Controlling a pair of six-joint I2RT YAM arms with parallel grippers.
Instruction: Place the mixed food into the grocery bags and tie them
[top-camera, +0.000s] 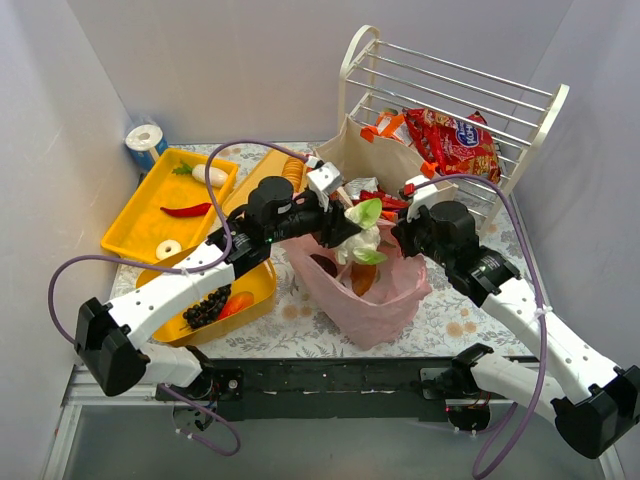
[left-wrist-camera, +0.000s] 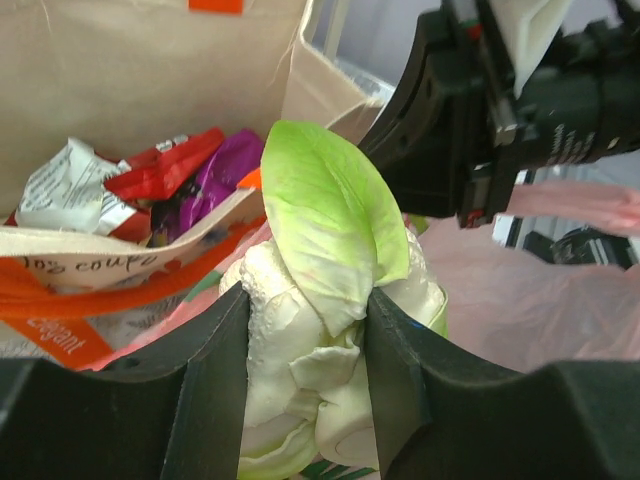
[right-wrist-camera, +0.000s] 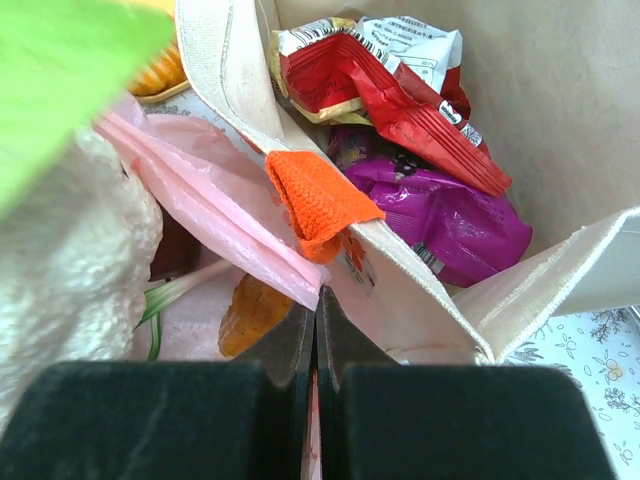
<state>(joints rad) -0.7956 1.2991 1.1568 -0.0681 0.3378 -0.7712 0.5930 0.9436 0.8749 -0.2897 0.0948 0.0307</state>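
My left gripper (left-wrist-camera: 305, 320) is shut on a leafy vegetable (left-wrist-camera: 330, 220) with a white stalk and a pale green leaf. It holds it over the mouth of the translucent pink bag (top-camera: 380, 300). My right gripper (right-wrist-camera: 316, 300) is shut on the pink bag's rim (right-wrist-camera: 220, 215), right beside the beige tote's orange strap (right-wrist-camera: 315, 195). The beige tote (top-camera: 385, 160) stands behind the pink bag. It holds red and white packets (right-wrist-camera: 400, 80) and a purple packet (right-wrist-camera: 440, 205). Inside the pink bag lie an orange-brown piece (right-wrist-camera: 250, 310) and green stalks (right-wrist-camera: 170, 295).
Two yellow trays stand at the left. One tray (top-camera: 130, 225) has a red chili (top-camera: 187, 210) and a white radish (top-camera: 210, 175). The other (top-camera: 255, 290) has dark berries (top-camera: 207, 307). A white wire rack (top-camera: 450, 80) with a red packet (top-camera: 455, 140) stands behind the tote.
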